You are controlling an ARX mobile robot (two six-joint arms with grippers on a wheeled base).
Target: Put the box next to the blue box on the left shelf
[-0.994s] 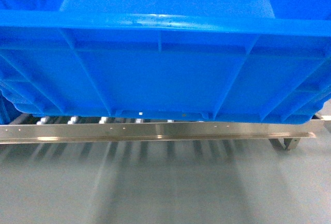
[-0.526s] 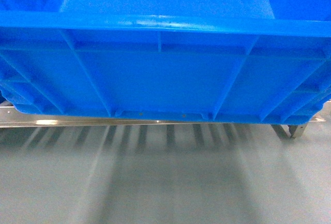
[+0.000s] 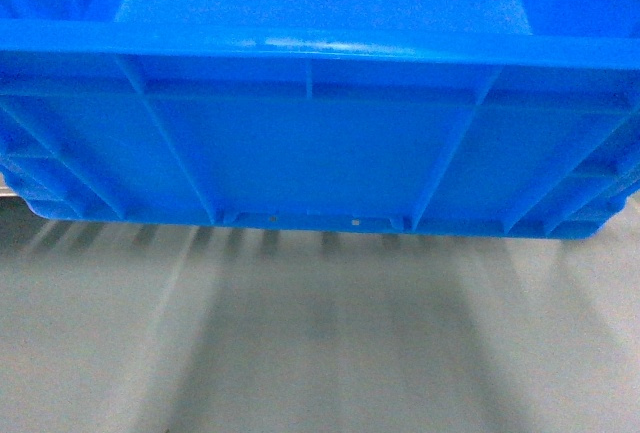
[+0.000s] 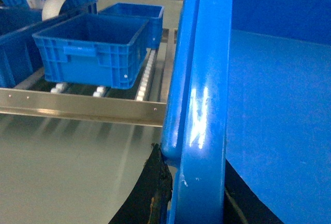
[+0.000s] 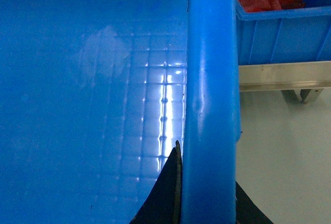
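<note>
One box [image 3: 310, 143], broadside, opening upward

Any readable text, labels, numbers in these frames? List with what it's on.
None readable.
The box: plain ribbed blue plastic, no label or embossing legible in any view.
The blue box on the left shelf: a raised panel on its front wall, nothing legible.
The shelf's metal front lip: only rivets.
The white curved sheet behind: blank.

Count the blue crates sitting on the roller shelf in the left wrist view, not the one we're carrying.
2 clearly: the near crate on the roller shelf, and a second crate behind it. Other blue bins at the far left edge may also be on it; the carried box hides the right.
</note>
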